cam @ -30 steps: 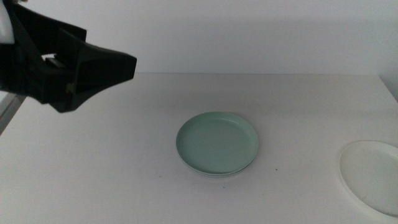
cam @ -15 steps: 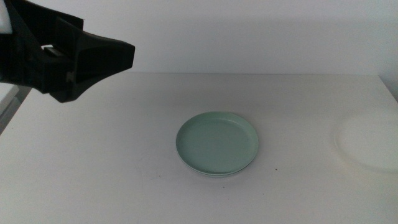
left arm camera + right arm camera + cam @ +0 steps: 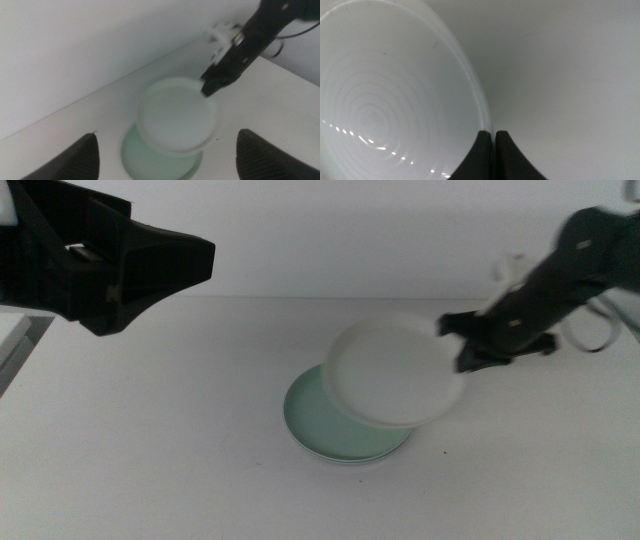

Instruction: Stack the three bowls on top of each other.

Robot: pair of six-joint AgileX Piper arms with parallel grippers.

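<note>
The mint green bowl (image 3: 335, 430) sits at the table's middle. A thin paler edge (image 3: 345, 463) under its front looks like the grey bowl beneath it. The white bowl (image 3: 395, 370) hangs tilted above the green bowl's far right part, apart from it. My right gripper (image 3: 465, 345) is shut on the white bowl's right rim; in the right wrist view the jaws (image 3: 493, 137) pinch that rim (image 3: 477, 95). My left gripper (image 3: 195, 270) hovers high at the far left, open, its fingers (image 3: 80, 160) wide apart, looking down on the white bowl (image 3: 177, 117) and green bowl (image 3: 145, 162).
A white table (image 3: 180, 450) stands against a white wall (image 3: 350, 240). The table's left edge (image 3: 15, 360) shows under the left arm. The right arm (image 3: 580, 265) reaches in over the table's right side.
The white bowl left the table's right side and now hangs over the green bowl, carried in by my right arm. The left gripper has barely shifted.
</note>
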